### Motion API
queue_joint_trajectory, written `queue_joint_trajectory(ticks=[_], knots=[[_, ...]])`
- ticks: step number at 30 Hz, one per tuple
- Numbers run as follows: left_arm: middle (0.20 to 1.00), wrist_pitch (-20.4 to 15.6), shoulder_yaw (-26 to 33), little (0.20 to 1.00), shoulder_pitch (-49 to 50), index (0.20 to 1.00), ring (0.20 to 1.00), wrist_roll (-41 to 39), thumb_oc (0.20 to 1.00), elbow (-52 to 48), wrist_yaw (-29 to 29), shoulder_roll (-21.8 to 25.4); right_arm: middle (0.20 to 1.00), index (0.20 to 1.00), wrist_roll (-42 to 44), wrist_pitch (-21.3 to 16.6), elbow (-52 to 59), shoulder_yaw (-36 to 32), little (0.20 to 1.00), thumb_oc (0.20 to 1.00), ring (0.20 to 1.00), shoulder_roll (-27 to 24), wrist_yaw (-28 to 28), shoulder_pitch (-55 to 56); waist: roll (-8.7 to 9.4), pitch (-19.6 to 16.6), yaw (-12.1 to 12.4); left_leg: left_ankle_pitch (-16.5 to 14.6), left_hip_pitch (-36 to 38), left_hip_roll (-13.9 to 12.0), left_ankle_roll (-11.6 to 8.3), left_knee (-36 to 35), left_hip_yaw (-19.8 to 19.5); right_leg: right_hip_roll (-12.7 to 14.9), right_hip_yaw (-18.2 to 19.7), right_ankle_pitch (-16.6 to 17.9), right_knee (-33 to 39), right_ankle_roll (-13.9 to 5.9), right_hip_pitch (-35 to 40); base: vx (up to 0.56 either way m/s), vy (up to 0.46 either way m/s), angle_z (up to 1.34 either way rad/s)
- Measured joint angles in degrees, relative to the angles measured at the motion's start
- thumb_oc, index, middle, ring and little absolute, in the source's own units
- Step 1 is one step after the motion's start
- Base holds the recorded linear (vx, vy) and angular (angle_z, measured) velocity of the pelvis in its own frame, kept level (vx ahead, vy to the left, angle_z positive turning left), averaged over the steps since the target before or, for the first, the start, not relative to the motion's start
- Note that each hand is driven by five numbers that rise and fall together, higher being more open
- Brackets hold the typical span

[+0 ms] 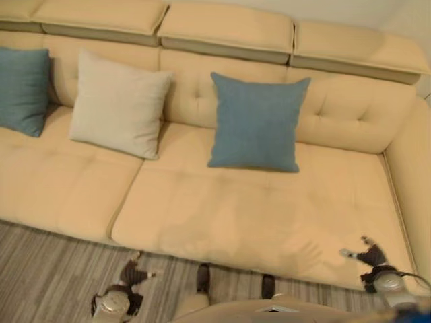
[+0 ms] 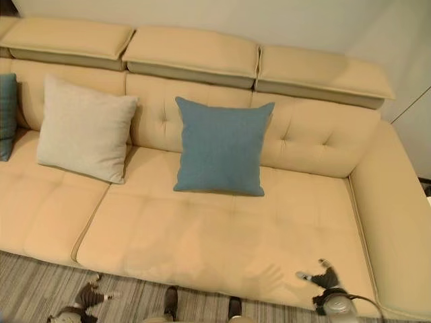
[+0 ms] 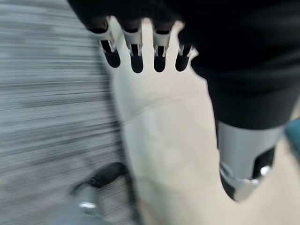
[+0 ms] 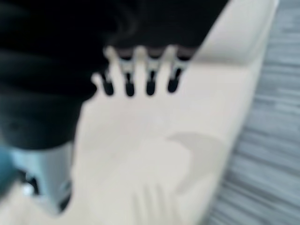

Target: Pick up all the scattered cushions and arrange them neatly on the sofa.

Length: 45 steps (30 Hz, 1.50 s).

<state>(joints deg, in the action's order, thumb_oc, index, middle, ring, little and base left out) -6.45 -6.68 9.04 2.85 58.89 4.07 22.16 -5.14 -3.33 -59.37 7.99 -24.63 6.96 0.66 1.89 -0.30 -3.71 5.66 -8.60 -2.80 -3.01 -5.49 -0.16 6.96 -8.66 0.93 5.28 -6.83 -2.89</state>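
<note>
Against the sofa backrest lean three cushions; both hands, left and right, hang empty, fingers relaxed.

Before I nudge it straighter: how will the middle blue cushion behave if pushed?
The blue cushion looks plump and soft, so it would probably dent rather than slide stiffly. It leans on the sofa's backrest, so a push could tip it flat. Probably light for its size.
</note>
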Motion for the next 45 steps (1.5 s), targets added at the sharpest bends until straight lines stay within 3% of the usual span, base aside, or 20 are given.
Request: queue_joint_trajectory(ticks=[5,13,17,20,21,23,25,26,27,29,30,31,32,33,34,36,38,39,40,45], knots=[[1.0,2.22,-3.49,1.0,-3.3,1.0,1.0,5.64,1.0,16.02,0.08,-4.03,1.0,1.0,-7.67,1.2,-10.43,8.59,1.0,1.0,1.0,2.0,-1.76,-2.11,-0.1,-0.84,0.87,-0.36,2.38,-0.28,0.52,0.0,1.31,-0.37,0.98,0.31,0.03,0.39,1.57,-0.05,0.045,-0.13],[1.0,3.35,-4.59,1.0,-8.62,1.0,1.0,7.82,1.0,9.82,0.15,-3.76,1.0,1.0,-11.02,3.71,-14.12,6.71,1.0,1.0,1.0,2.12,-1.4,-0.38,0.85,0.84,-0.16,-0.89,6.11,1.28,1.55,0.38,5.27,1.58,4.66,1.82,-0.71,0.51,2.28,-0.17,0.164,-0.26],[1.0,3.03,-4.1,1.0,-12.98,1.0,1.0,7.23,1.0,10.16,1.24,-3.78,1.0,1.0,-12.04,4.97,-13.48,6.33,1.0,1.0,1.0,3.59,-0.74,-4.82,2.22,6.1,-0.19,-1.21,5.6,3.36,3.39,0.05,9.25,4.31,7.73,3.15,-4.17,-2.29,-2.12,-0.23,0.11,-0.5],[1.0,3.43,-4.06,1.0,-12.91,1.0,1.0,6.68,1.0,10.72,1.3,-3.56,1.0,1.0,-12.05,5.09,-14.49,7.06,1.0,1.0,1.0,4.26,-0.51,-5.82,1.53,8.16,1.3,-0.5,4.7,3.5,5.4,0.05,9.23,4.47,2.77,5.48,-8.07,-1.82,-5.04,-0.21,0.07,-0.05],[1.0,3.56,-4.05,1.0,-12.3,1.0,1.0,6.67,1.0,10.92,1.32,-3.39,1.0,1.0,-12.05,5.07,-14.64,7.11,1.0,1.0,1.0,4.33,-0.52,-5.82,1.04,8.47,1.84,-0.12,4.88,3.12,5.98,0.04,9.19,3.99,2.29,3.23,-10.79,-1.89,-5.39,-0.15,-0.019,0.06],[1.0,3.7,-4.0,1.0,-10.74,1.0,1.0,6.5,1.0,10.56,1.32,-3.08,1.0,1.0,-12.04,5.03,-14.85,8.26,1.0,1.0,1.0,4.35,-0.55,-5.91,-0.7,7.73,4.13,1.02,3.99,0.18,7.57,0.05,9.63,0.26,2.81,-8.22,-30.66,-1.67,-8.71,-0.15,-0.109,0.16],[1.0,3.78,-4.02,1.0,-7.99,1.0,1.0,5.21,1.0,10.52,1.35,-2.56,1.0,1.0,-12.03,4.97,-14.73,8.37,1.0,1.0,1.0,4.35,-0.49,-6.82,0.41,6.01,5.21,1.93,3.57,-0.83,7.03,0.38,10.66,-1.33,2.55,-13.58,-32.99,-1.99,-5.93,-0.17,-0.173,-0.18],[1.0,3.92,-4.05,1.0,-6.21,1.0,1.0,4.7,1.0,10.86,1.35,-2.52,1.0,1.0,-12.04,4.74,-14.12,8.57,1.0,1.0,1.0,4.36,-0.07,-7.79,2.22,4.37,6.58,2.12,2.6,-0.81,5.64,0.45,11.46,-1.54,2.7,-15.53,-22.81,-0.58,-2.21,-0.2,-0.212,-0.35],[1.0,4.09,-4.08,1.0,-6.06,1.0,1.0,4.51,1.0,11.05,1.35,-3.69,1.0,1.0,-12.04,4.63,-13.55,8.69,1.0,1.0,1.0,3.8,0.06,-8.04,1.29,4.06,6.35,3.72,1.44,-2.27,3.06,0.82,10.47,-4.36,2.22,-13.36,-16.29,4.32,0.16,-0.22,-0.217,-0.3],[1.0,3.78,-4.43,1.0,-6.66,1.0,1.0,4.49,1.0,11.23,1.35,-3.89,1.0,1.0,-11.96,4.53,-13.51,9.25,1.0,1.0,1.0,4.45,0.11,-7.52,1.75,3.8,6.62,6.4,-2.71,-4.45,0.95,4.62,8.55,-7.31,2.65,-11.65,-14.18,6.99,-0.76,-0.24,-0.199,0.17],[1.0,3.73,-4.57,1.0,-8.0,1.0,1.0,4.45,1.0,11.35,1.69,-3.78,1.0,1.0,-11.84,4.48,-13.68,9.18,1.0,1.0,1.0,4.46,0.21,-6.93,1.77,4.11,6.4,9.54,-6.05,-5.33,-0.95,6.69,5.57,-9.44,2.79,-11.11,-15.45,8.12,-1.92,-0.26,-0.166,0.88],[1.0,3.38,-4.63,1.0,-10.92,1.0,1.0,4.42,1.0,10.92,2.57,-3.42,1.0,1.0,-11.73,4.7,-14.3,9.18,1.0,1.0,1.0,4.56,0.52,-5.47,2.36,4.65,6.37,16.74,-9.57,-5.73,-5.02,6.62,1.24,-10.53,2.18,-10.6,-15.52,12.72,-4.2,-0.37,-0.121,0.77],[1.0,3.69,-4.65,1.0,-12.28,1.0,1.0,3.71,1.0,11.4,2.75,-3.51,1.0,1.0,-10.73,4.76,-15.27,9.69,1.0,1.0,1.0,4.71,0.72,-4.73,4.04,5.87,7.0,15.49,-11.56,-5.3,-5.31,9.87,-0.51,-10.36,0.6,-7.82,-14.64,15.84,-4.94,-0.32,-0.067,0.78],[1.0,3.77,-4.79,1.0,-13.59,1.0,1.0,3.14,1.0,12.25,2.64,-3.22,1.0,1.0,-10.7,4.65,-15.36,10.42,1.0,1.0,1.0,4.63,0.94,-4.82,4.7,6.27,5.84,9.99,-12.69,-2.98,-4.84,14.0,-0.87,-9.09,-0.5,-5.89,-12.55,16.15,-5.19,-0.25,-0.023,0.34],[1.0,3.76,-4.92,1.0,-14.2,1.0,1.0,2.93,1.0,12.24,2.71,-3.05,1.0,1.0,-10.69,4.68,-15.37,10.42,1.0,1.0,1.0,4.53,0.96,-4.88,6.05,7.05,4.63,4.13,-11.67,-1.08,-4.57,17.53,-1.72,-8.53,-0.73,-3.45,-8.64,14.98,-4.56,-0.01,0.09,0.47],[1.0,3.87,-4.39,1.0,-14.05,1.0,1.0,2.85,1.0,12.65,2.54,-3.26,1.0,1.0,-10.69,4.81,-16.06,10.08,1.0,1.0,1.0,4.33,1.0,-5.02,6.82,7.57,1.67,-1.79,-4.06,-1.43,-4.03,17.37,0.08,-8.56,-0.86,0.27,-2.68,9.86,-3.37,0.1,0.174,0.29],[1.0,3.91,-4.59,1.0,-12.84,1.0,1.0,2.91,1.0,12.76,2.46,-5.63,1.0,1.0,-10.65,5.0,-17.99,8.16,1.0,1.0,1.0,4.33,1.04,-5.07,5.26,7.36,0.84,-3.76,7.34,-1.9,-3.41,7.4,1.19,-8.78,-2.11,-2.18,-0.49,3.54,-1.46,0.13,0.154,0.21],[1.0,3.6,-4.97,1.0,-12.86,1.0,1.0,2.94,1.0,12.05,2.47,-6.32,1.0,1.0,-10.24,5.21,-18.76,8.08,1.0,1.0,1.0,4.41,0.95,-4.38,4.51,7.13,0.43,-3.57,11.97,-2.0,-3.75,0.42,1.35,-8.86,-3.05,-2.41,-1.4,3.33,-1.66,0.11,0.149,0.66],[1.0,3.79,-6.74,1.0,-13.93,1.0,1.0,3.11,1.0,12.09,2.41,-6.34,1.0,1.0,-9.73,5.15,-18.31,7.96,1.0,1.0,1.0,4.19,0.98,-3.22,3.58,6.58,-0.39,-4.03,13.0,-2.01,-3.32,-0.05,1.59,-9.69,-1.44,2.08,-0.19,4.91,-1.58,0.11,0.158,0.37],[1.0,4.65,-6.62,1.0,-12.88,1.0,1.0,3.42,1.0,12.21,2.51,-5.26,1.0,1.0,-9.74,4.91,-16.38,8.19,1.0,1.0,1.0,4.11,0.95,-3.91,0.61,5.07,1.89,-7.7,12.91,1.25,2.56,-0.03,3.02,-11.5,2.3,0.58,0.28,3.59,-4.26,0.04,0.07,-0.23]])
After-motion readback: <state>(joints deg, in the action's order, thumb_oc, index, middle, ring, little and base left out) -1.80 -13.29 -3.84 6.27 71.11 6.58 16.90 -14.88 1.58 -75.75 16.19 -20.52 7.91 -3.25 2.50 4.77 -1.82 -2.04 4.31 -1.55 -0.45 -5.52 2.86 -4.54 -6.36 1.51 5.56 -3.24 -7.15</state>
